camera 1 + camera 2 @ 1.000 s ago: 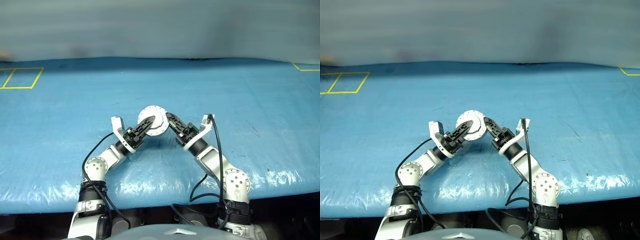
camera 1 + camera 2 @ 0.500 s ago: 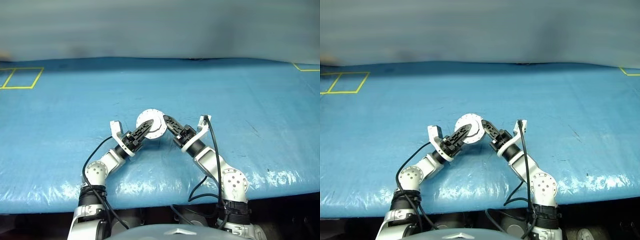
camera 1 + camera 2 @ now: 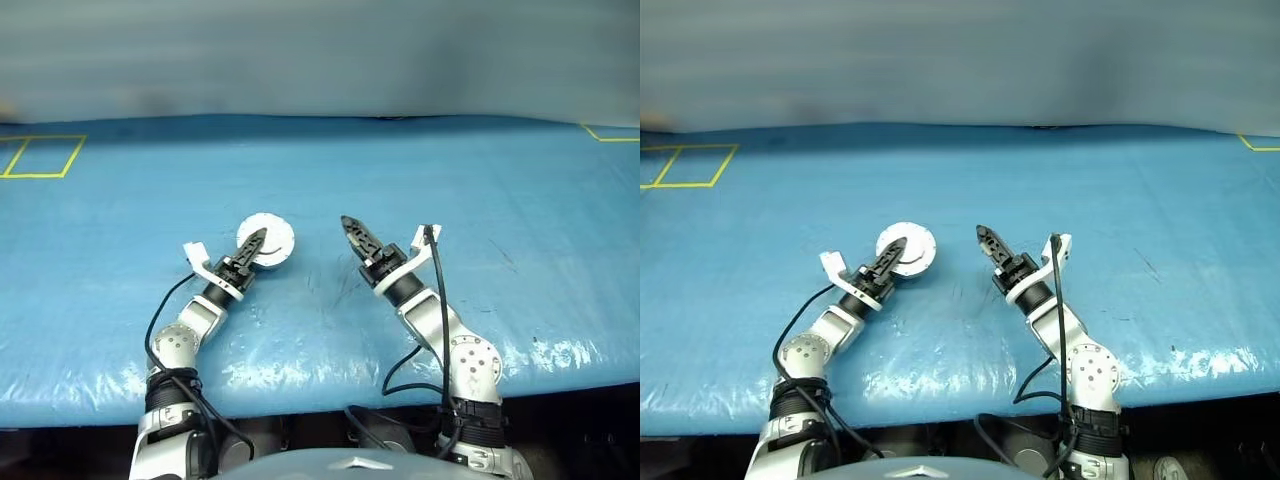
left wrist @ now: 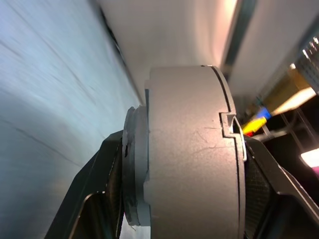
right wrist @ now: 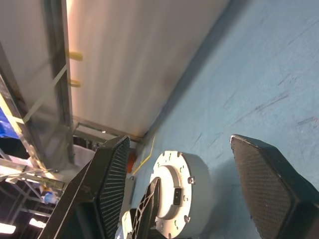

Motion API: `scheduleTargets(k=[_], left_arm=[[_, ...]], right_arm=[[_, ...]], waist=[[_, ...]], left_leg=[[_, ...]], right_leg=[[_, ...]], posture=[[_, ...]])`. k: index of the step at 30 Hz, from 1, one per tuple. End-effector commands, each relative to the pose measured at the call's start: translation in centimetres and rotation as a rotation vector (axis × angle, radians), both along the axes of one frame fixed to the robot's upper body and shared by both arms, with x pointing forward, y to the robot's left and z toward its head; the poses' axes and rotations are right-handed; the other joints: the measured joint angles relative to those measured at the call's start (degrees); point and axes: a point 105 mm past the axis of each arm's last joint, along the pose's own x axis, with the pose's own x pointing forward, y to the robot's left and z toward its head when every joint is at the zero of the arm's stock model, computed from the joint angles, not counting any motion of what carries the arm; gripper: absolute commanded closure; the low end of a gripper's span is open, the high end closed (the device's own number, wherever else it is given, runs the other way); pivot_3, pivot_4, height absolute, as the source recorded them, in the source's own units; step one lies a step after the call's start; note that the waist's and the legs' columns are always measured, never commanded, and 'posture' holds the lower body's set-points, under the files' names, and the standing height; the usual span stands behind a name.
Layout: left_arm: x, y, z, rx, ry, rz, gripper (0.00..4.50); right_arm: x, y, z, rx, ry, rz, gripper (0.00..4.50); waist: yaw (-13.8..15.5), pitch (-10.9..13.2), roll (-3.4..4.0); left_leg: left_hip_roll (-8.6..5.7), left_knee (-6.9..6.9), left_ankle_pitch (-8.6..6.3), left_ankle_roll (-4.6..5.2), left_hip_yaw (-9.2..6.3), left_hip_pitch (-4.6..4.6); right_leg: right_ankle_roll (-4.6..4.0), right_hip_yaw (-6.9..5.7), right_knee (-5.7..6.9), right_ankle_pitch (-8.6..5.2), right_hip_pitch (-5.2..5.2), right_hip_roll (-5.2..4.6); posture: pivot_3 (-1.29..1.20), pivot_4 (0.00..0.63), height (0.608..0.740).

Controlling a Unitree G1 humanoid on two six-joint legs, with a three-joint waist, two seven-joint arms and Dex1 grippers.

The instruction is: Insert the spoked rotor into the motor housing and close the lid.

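Observation:
The motor housing (image 3: 268, 240) is a round grey puck, and my left gripper (image 3: 252, 246) is shut on it at the left of centre over the blue table. In the left wrist view its grey side wall (image 4: 192, 149) sits clamped between the two black fingers (image 4: 97, 191). It looks closed: the lid is not apart from the case, and the spoked rotor is hidden. My right gripper (image 3: 352, 232) stands open to the right of the housing, a clear gap away, holding nothing. In the right wrist view the housing's screwed face (image 5: 175, 196) shows between the spread fingers (image 5: 113, 181).
A blue sheet covers the table (image 3: 480, 200), wrinkled near the front edge. Yellow tape squares (image 3: 40, 155) mark the far left, and a yellow tape corner (image 3: 605, 135) marks the far right. A pale wall runs behind the table.
My right gripper has let go of the housing, opened and drawn back to the right. The left gripper has carried the housing to the left and slightly down.

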Motion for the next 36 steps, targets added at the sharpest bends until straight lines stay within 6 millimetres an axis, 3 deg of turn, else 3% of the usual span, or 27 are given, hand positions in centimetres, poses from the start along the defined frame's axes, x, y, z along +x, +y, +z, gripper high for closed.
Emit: scheduleTargets(k=[1, 6, 11, 15, 20, 21, 27, 30, 33, 36], left_arm=[[2.2, 1.4, 2.9, 0.021, -0.080, 0.140, 1.79], [5.9, 2.9, 3.6, 0.106, 0.008, 0.300, 1.79], [9.4, 1.2, 3.9, 0.218, 0.103, 0.298, 1.79], [10.2, 0.4, 2.9, 0.261, 0.161, 0.283, 1.79], [10.0, 1.1, 1.1, 0.327, 0.242, 0.327, 0.35], [9.8, 2.3, 0.7, 0.378, 0.250, 0.382, 0.04], [7.9, 7.6, 1.0, 0.579, 0.225, 0.630, 0.04], [6.6, 9.3, 1.6, 0.685, 0.189, 0.704, 0.04], [5.6, 8.2, 4.6, 0.808, -0.050, 0.677, 0.04], [4.2, 4.2, 7.5, 0.871, -0.353, 0.499, 0.04]], right_arm=[[0.7, -1.2, 0.9, -0.027, -0.041, -0.078, 1.32], [0.4, -1.5, 0.9, -0.086, -0.069, -0.076, 1.32], [-0.4, -0.6, 0.1, -0.254, -0.101, -0.016, 1.32], [-0.9, 0.0, -0.4, -0.348, -0.130, 0.013, 1.32], [-1.0, -0.1, -0.9, -0.377, -0.125, 0.003, 1.28], [-1.0, -0.2, -1.0, -0.376, -0.121, 0.000, 1.28], [-0.6, -0.2, -1.5, -0.404, -0.109, 0.008, 1.28], [-0.4, -0.2, -1.5, -0.433, -0.121, 0.011, 1.28], [-0.1, -0.5, -1.4, -0.548, -0.182, -0.022, 1.28], [0.3, -1.5, -1.2, -0.742, -0.280, -0.110, 1.28]], waist=[[0.6, 0.0, -0.09], [1.4, 0.1, -0.24], [1.5, 0.2, -0.28], [0.9, 0.2, -0.29], [0.8, 0.1, -0.28], [0.6, 0.1, -0.28], [-0.8, 0.1, -0.30], [-0.7, 0.1, -0.30], [-0.3, 0.1, -0.32], [0.6, 0.1, -0.36]], left_leg=[[-0.01, 0.03, 0.03, -0.05, 0.00, 0.00], [-0.08, 0.14, 0.08, -0.14, 0.01, -0.08], [-0.18, 0.18, 0.05, -0.06, 0.02, -0.14], [-0.22, 0.11, 0.00, 0.01, 0.10, -0.16], [-0.14, 0.13, -0.01, -0.04, 0.12, -0.16], [-0.13, 0.15, -0.01, -0.05, 0.13, -0.10], [-0.06, 0.17, 0.02, -0.14, 0.25, 0.15], [-0.03, 0.16, 0.09, -0.26, 0.24, 0.16], [-0.01, 0.18, 0.11, -0.30, 0.24, 0.14], [-0.08, 0.24, 0.06, -0.35, 0.21, 0.11]], right_leg=[[0.01, 0.00, -0.02, 0.01, 0.01, 0.00], [0.13, -0.01, -0.16, 0.09, 0.04, 0.01], [0.24, 0.01, -0.18, 0.17, 0.07, 0.20], [0.28, 0.07, -0.23, 0.19, 0.10, 0.19], [0.27, 0.14, -0.15, 0.19, 0.11, 0.23], [0.27, 0.17, -0.13, 0.19, 0.11, 0.22], [0.26, 0.52, 0.01, 0.20, 0.22, 0.18], [0.18, 0.56, 0.21, 0.21, 0.10, 0.22], [0.11, 0.55, 0.22, 0.25, 0.07, 0.27], [0.08, 0.45, 0.18, 0.27, -0.04, 0.34]], posture=[[0.00, 0.150, 0.740], [0.00, 0.150, 0.740], [0.00, 0.150, 0.740], [0.00, 0.150, 0.740], [0.00, 0.150, 0.740], [0.00, 0.150, 0.740], [0.00, 0.150, 0.740], [0.00, 0.150, 0.740], [0.00, 0.150, 0.740], [0.00, 0.150, 0.740]])
